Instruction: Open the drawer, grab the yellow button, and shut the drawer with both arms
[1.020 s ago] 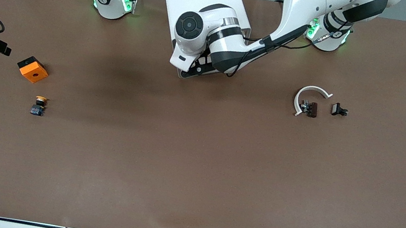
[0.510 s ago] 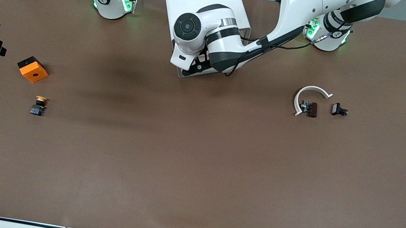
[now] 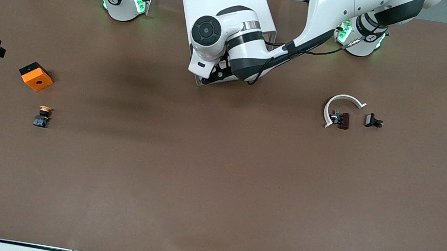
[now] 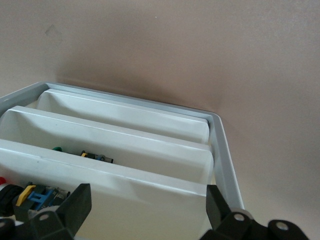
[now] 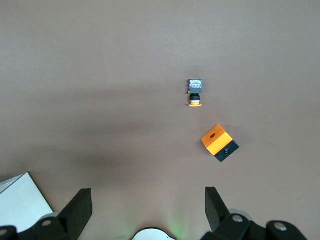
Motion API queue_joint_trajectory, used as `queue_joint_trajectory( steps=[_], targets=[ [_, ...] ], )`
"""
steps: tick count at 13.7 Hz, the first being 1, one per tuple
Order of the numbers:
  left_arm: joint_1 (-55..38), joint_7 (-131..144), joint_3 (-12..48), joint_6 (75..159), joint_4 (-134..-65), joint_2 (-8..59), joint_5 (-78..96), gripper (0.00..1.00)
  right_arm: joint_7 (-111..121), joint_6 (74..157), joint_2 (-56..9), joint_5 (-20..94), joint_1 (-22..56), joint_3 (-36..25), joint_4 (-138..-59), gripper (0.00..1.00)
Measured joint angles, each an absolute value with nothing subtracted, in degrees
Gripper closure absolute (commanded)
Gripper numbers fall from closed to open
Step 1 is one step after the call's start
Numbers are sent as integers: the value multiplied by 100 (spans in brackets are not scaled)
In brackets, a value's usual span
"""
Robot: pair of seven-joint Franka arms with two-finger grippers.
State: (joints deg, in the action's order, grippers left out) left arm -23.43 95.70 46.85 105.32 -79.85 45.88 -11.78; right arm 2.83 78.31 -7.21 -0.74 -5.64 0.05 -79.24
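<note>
Brown paper is covering the whole tabletop, and on it, nearest the front camera among the parts at the right arm's end, the button is lying on its side, well clear of anything. It is tiny: a round orange-yellow cap on a black and dark-blue body. So I am judging the taking step as done, since the button is already out on the tabletop. Just beside it, a little farther from the camera, the orange block is sitting with its hole facing up and its black side showing.

The right gripper is hanging high over that end of the tabletop with its jaws spread wide and nothing between them; in its wrist view the button and block are well apart from the jaws. I am reading this arm as drawing back and rising.

The left gripper is working over the white drawer, jaws wide and empty, straddling the dividers. The drawer is pulled out, its compartments showing small coloured parts. I am guessing this placement is for pushing it shut.

Toward the left arm's end, the white curved band and small dark parts are lying idle.
</note>
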Motion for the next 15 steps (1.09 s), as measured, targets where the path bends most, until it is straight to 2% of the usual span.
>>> queue_joint_trajectory(
  steps=[4, 9, 15],
  targets=[
    [-2324, 9656, 4686, 10547, -7964, 4591, -1164, 0, 275, 7850, -260, -66, -562, 16, -7970, 0],
    [-2085, 9692, 4698, 10557, -7845, 4591, -1157, 0, 171, 8135, -160, 78, -569, -14, -8356, 0],
    [-1738, 9562, 4706, 10557, -7740, 4589, -1157, 0, 180, 8927, 688, 114, -635, -37, -9656, 0]
  ],
)
